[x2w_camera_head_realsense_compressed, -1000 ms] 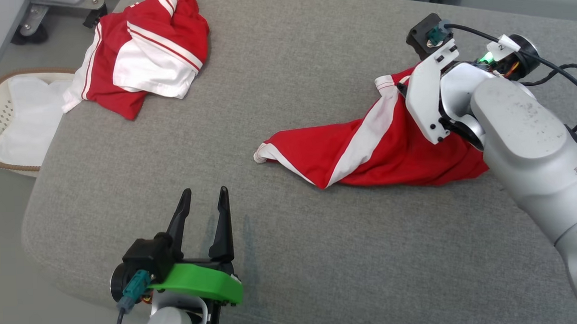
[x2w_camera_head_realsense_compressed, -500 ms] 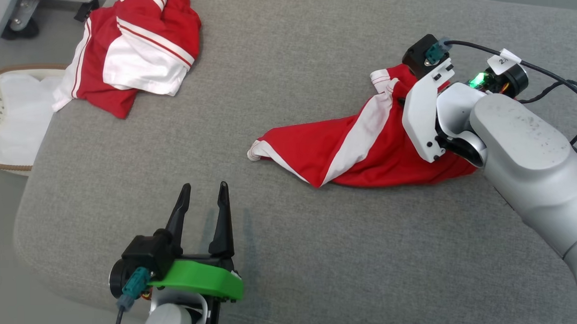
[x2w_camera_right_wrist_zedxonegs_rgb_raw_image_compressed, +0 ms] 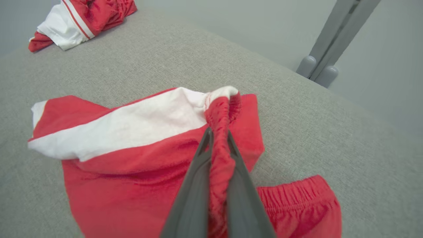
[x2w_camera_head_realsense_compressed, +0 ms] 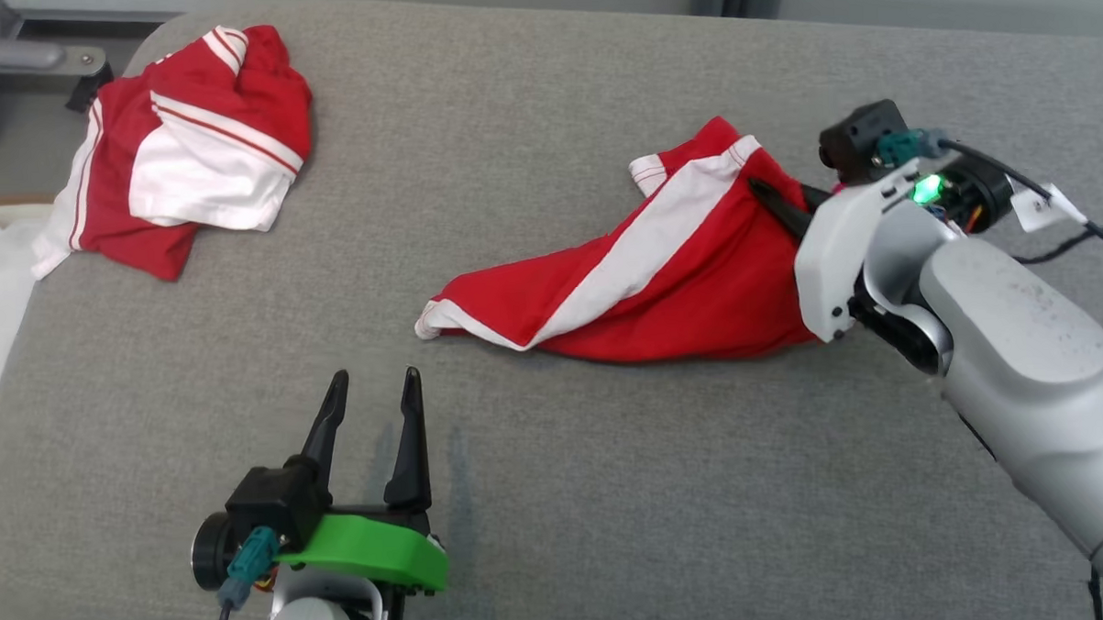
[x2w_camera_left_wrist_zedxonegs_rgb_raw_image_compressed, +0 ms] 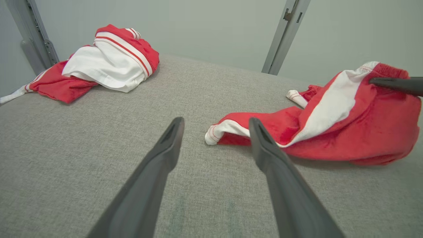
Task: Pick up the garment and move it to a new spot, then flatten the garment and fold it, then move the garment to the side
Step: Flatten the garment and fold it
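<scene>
Left gripper point(x2w_camera_head_realsense_compressed: 375, 376): at 7 o'clock in the head view, released, its two fingers parted and pointing to 12 over bare fabric; it is as idle as it was a second ago
Grey padded surface point(x2w_camera_head_realsense_compressed: 559, 512): carries everything here; the stretch from 6 to 9 o'clock is free, so a new spot for the garment is available
Right gripper point(x2w_camera_head_realsense_compressed: 758, 188): at 3 o'clock, reaching towards 10; its jaws stood apart a second ago and are now clenched on the garment's gathered waistband, which the right wrist view point(x2w_camera_right_wrist_zedxonegs_rgb_raw_image_compressed: 218, 132) shows squeezed between both fingers
Garment point(x2w_camera_head_realsense_compressed: 660, 279): red shorts with a white side stripe, right of centre at about 2 o'clock from the left gripper; the waistband end now peaks up at the grip, while the hem end trails towards 8 o'clock and lies on the surface
Camera note: the head view has swung, so the apparent slide of everything is not the cloth moving
Meaning for the task: the grasp is made and the lift is only starting; carrying, flattening and folding are all ahead
Doubt: the pinch seems to take one layer only, since another run of waistband lies loose below it
Second garment point(x2w_camera_head_realsense_compressed: 188, 148): crumpled red and white, far off at 10 o'clock, well apart and untouched
</scene>
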Robot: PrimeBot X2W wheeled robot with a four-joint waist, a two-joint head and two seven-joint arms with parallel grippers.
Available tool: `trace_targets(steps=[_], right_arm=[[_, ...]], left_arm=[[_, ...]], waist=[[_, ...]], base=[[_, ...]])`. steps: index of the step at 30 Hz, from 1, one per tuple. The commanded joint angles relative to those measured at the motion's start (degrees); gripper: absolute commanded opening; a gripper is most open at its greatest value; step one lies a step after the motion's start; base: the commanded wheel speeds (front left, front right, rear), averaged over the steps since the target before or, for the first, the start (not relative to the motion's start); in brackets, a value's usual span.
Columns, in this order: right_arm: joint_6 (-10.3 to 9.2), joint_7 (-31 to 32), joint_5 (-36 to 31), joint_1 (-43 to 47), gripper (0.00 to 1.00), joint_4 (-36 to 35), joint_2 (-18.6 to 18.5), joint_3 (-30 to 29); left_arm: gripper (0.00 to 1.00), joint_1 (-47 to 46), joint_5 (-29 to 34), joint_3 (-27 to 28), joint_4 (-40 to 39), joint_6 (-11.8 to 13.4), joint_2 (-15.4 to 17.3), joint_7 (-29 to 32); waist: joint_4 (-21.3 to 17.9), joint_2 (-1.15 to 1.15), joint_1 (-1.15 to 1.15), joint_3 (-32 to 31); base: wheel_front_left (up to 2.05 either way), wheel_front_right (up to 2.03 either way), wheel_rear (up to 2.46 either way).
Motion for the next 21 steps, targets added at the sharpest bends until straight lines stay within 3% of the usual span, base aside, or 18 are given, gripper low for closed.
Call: trace_targets(steps=[1, 7, 17, 19, 20, 21], right_arm=[[-0.08, -1.7, 0.3, 2.7, 0.00, -0.5, -0.6, -1.5], [-0.08, -7.0, -1.5, 13.4, 0.00, -2.8, 0.2, -10.1], [-0.08, -9.6, -7.8, 27.8, 0.00, -8.4, 6.2, -23.7], [-0.08, -10.3, -9.3, 29.2, 0.22, -9.6, 7.3, -25.8], [-0.08, -10.6, -10.8, 30.0, 0.29, -10.0, 7.6, -26.7], [-0.08, -10.9, -11.7, 30.6, 0.93, -10.4, 8.1, -27.4]], left_arm=[[1.00, 0.7, 0.7, 0.4, 0.2, -0.3, 0.1, 0.0], [1.00, 1.6, 1.8, 1.3, 0.7, -1.1, 0.1, 0.0], [1.00, 0.2, 3.0, 1.2, 1.7, -2.1, 0.1, 0.0], [1.00, 0.0, 3.1, 1.2, 1.8, -2.2, 0.1, 0.0], [1.00, -0.1, 3.2, 1.3, 2.0, -2.3, 0.1, 0.0], [1.00, -0.1, 3.2, 1.3, 2.1, -2.3, 0.1, 0.0]], waist=[[-2.8, 0.00, 0.00, -1.9], [-6.9, 0.00, 0.00, -2.5], [-11.0, 0.00, 0.00, -1.1], [-11.2, 0.00, 0.00, -1.1], [-11.3, 0.00, 0.00, -1.1], [-11.4, 0.00, 0.00, -1.2]], base=[[0.00, 0.00, 0.00], [0.00, 0.00, 0.00], [0.00, 0.00, 0.00], [0.00, 0.00, 0.00], [0.00, 0.00, 0.00], [0.00, 0.00, 0.00]])
